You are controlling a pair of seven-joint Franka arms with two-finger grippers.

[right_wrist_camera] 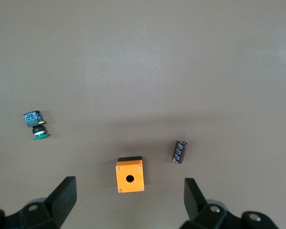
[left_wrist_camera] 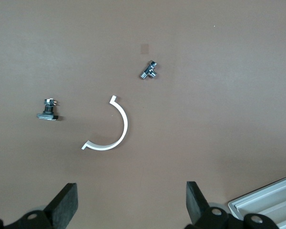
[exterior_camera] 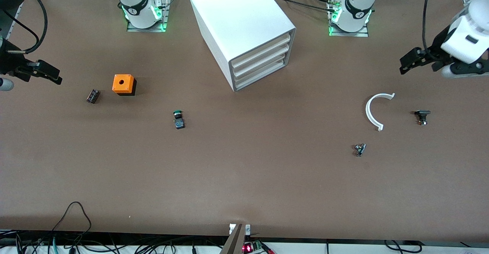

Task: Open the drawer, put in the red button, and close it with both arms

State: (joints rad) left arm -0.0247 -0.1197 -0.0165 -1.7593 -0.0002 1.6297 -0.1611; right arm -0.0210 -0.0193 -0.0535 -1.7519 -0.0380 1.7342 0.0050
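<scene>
Drawer (exterior_camera: 261, 79) shut in cabinet (exterior_camera: 237, 21); green button (exterior_camera: 178, 118) at its 8 o'clock; left end effector (left_wrist_camera: 131, 202) and right end effector (right_wrist_camera: 128, 200) both spread apart, empty, over counter (exterior_camera: 244, 177)

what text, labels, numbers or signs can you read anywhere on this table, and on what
No text can be read.
Right arm's base ring: a small dark mark, too small to read.
Left arm's base ring: the same kind of mark, unreadable.
Dark cylinder: printing on its sleeve, too blurred to read.
Cabinet, orange box, green button: no lettering visible.
</scene>
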